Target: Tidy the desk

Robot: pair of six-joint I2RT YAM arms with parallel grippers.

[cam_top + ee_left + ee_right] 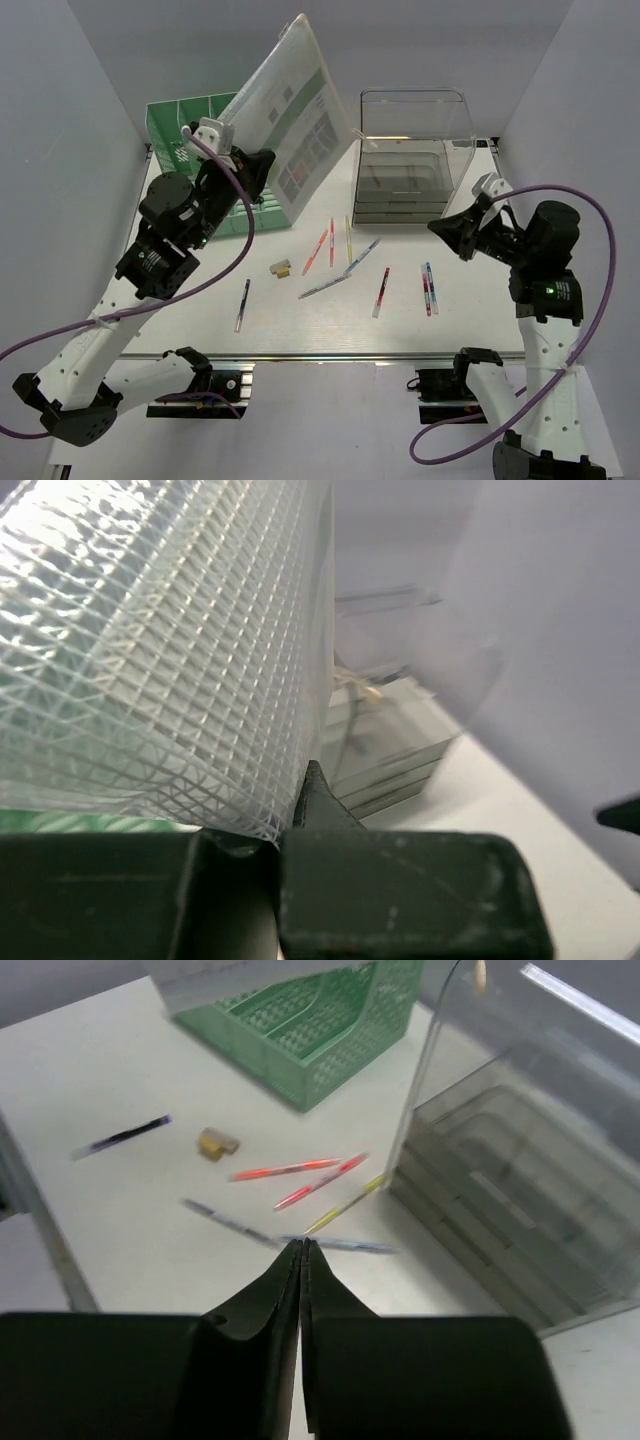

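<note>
Plain white walls close in a white desk (300, 325), which spreads beneath both sets of fingers and ends at a metal rail (330, 357) on the side nearest the arm bases. The desk is a stiff, fixed, smooth slab, so I judge the slab itself offers nothing to grip. The work lies with its loose items, and thin pens lying flat on so slick a top will likely skid or roll unless pinched across the barrel at mid-length.

The left gripper (290, 825) is clamped tight on one edge of a clear mesh document pouch (295, 120). The pouch stands tilted in the air above the fingers, with a printed sheet inside. It looks light, floppy and slippery, so a grip on one edge may let it sag and swing. A green file rack (175, 125) sits below and beside those fingers and is a likely home for the pouch.

The right gripper (302, 1255) has its jaws pressed together with nothing between them, and it hovers off the surface. Beyond its fingertips lie scattered pens (290, 1170) and a small tan block (216, 1142). Close beside the fingers, toward the back of the desk, stands a clear drawer box (520, 1160), whose wall could block a sideways reach.
</note>
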